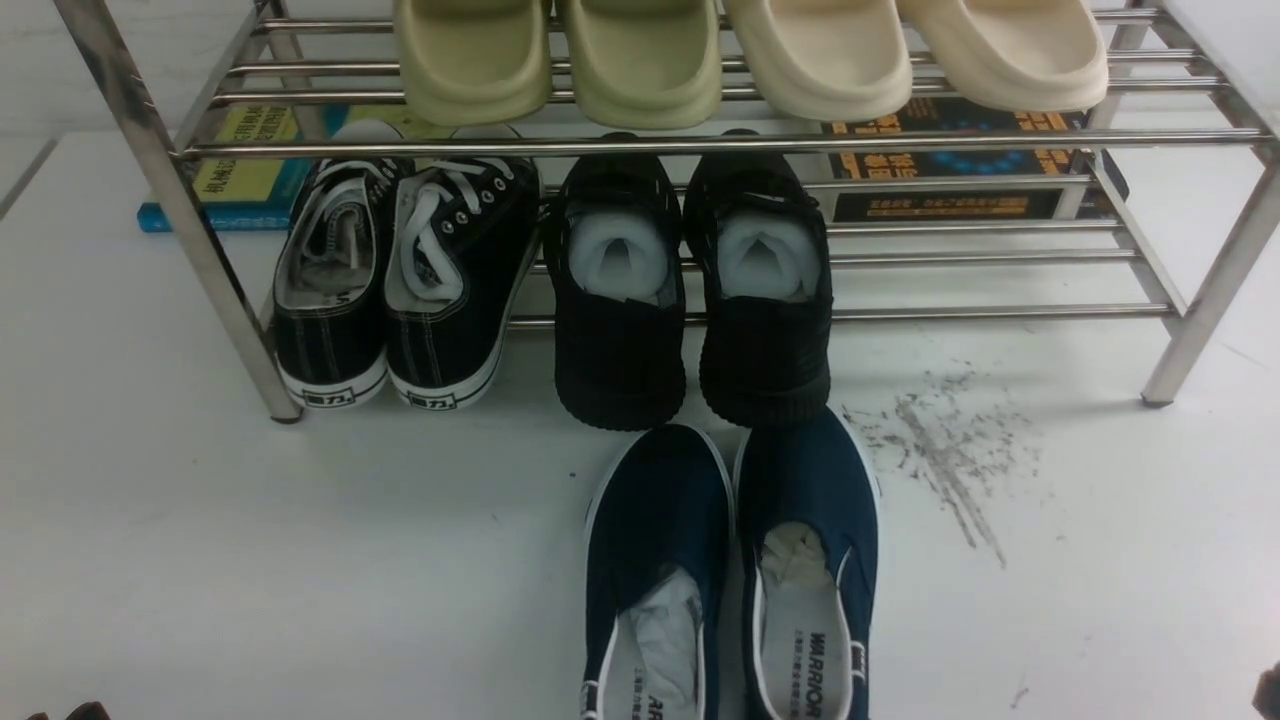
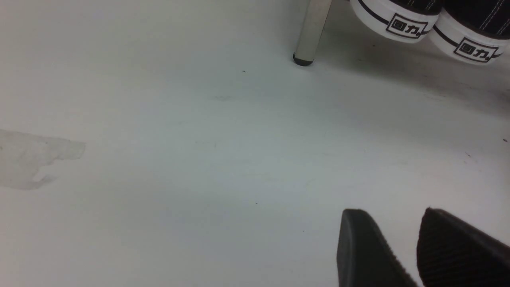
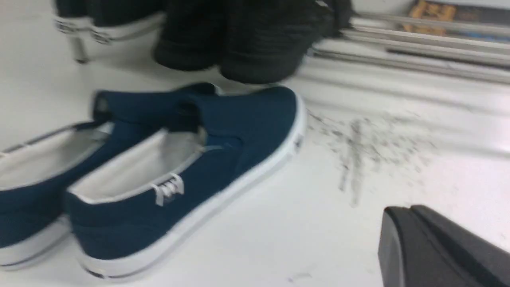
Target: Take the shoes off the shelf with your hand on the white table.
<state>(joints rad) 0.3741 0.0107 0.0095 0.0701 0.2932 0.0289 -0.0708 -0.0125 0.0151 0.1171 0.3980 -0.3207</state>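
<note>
both sets of jaws are empty: the right gripper [image 3: 414, 239] has its fingers pressed together with nothing between them, while the left gripper [image 2: 402, 247] shows a narrow gap between its two ribbed fingers and holds nothing, hovering over bare table near a shelf leg [image 2: 310, 36].

the navy shoes [image 1: 730, 570] already sit side by side on the white table [image 1: 250, 560], toes just in front of the all-black shoes [image 1: 690, 290] that stay on the lower tier of the shelf [image 1: 1000, 140].

they look light (canvas with paper stuffing), soft in the upper and likely to fold under a pinch; the rubber sole rim or the heel collar seems the firmest place to take hold.
</note>
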